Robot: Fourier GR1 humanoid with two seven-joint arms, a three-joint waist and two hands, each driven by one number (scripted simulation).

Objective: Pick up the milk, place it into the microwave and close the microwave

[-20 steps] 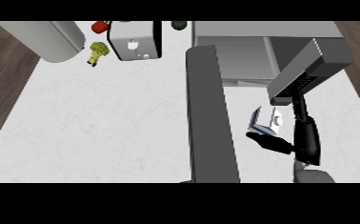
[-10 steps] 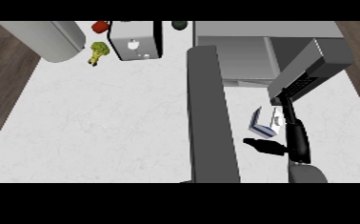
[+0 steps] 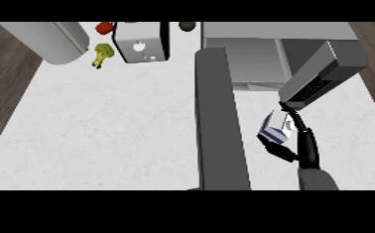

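Broccoli (image 3: 101, 54) lies beside a toaster (image 3: 141, 48) near a tomato (image 3: 104, 27).

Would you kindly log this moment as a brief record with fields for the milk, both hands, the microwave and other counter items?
milk: carton still on the counter, in front of the microwave
right hand: curled round the milk
left hand: not in view
microwave: door open, cavity empty
other items: broccoli, tomato, both at the far left

Milk carton (image 3: 277, 129) still on the counter, right robot hand (image 3: 293, 145) closing around it.
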